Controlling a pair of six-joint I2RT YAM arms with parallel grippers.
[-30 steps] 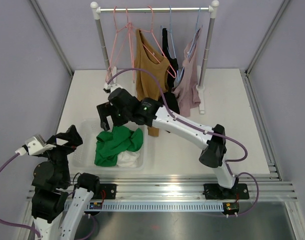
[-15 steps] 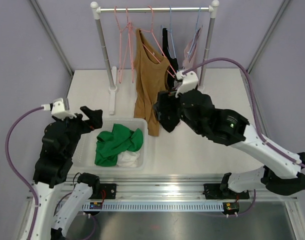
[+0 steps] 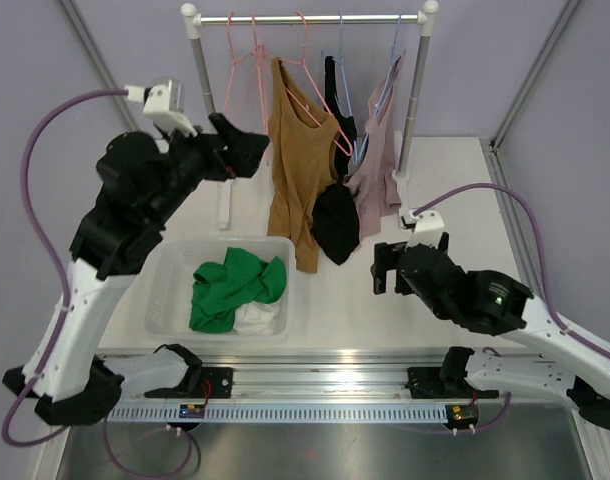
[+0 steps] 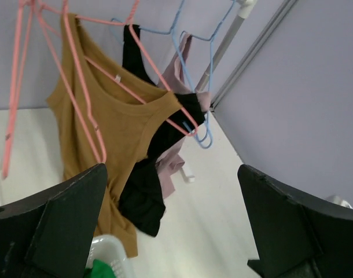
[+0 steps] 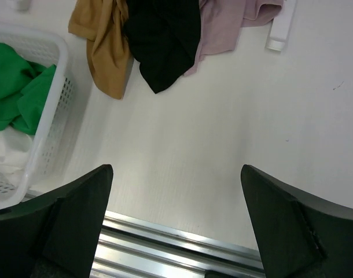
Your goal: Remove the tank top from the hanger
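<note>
From above, a rack [image 3: 310,18] is seen at the far edge of the table [image 3: 455,200], and three garments are hung from it: a brown tank top [image 3: 295,160] nearest the rack's left post, a black tank top [image 3: 336,222] sagging low beside it, and a pink tank top [image 3: 377,180] against the right post. The left tool [image 3: 240,150] is held high, just left of the brown tank top and apart from it. The right tool [image 3: 385,268] is held low in front of the rack's right post. A basket [image 3: 160,290] with a green cloth [image 3: 230,285] and a white cloth [image 3: 257,318] is set in front of the left post. In the left wrist view, the fingers [image 4: 55,226] are spread wide with nothing between them, and the brown tank top is seen on a pink hanger [image 4: 94,128]. In the right wrist view, the fingers [image 5: 292,226] are likewise spread and empty above bare table, with the three hems below the rack at the picture's top.
</note>
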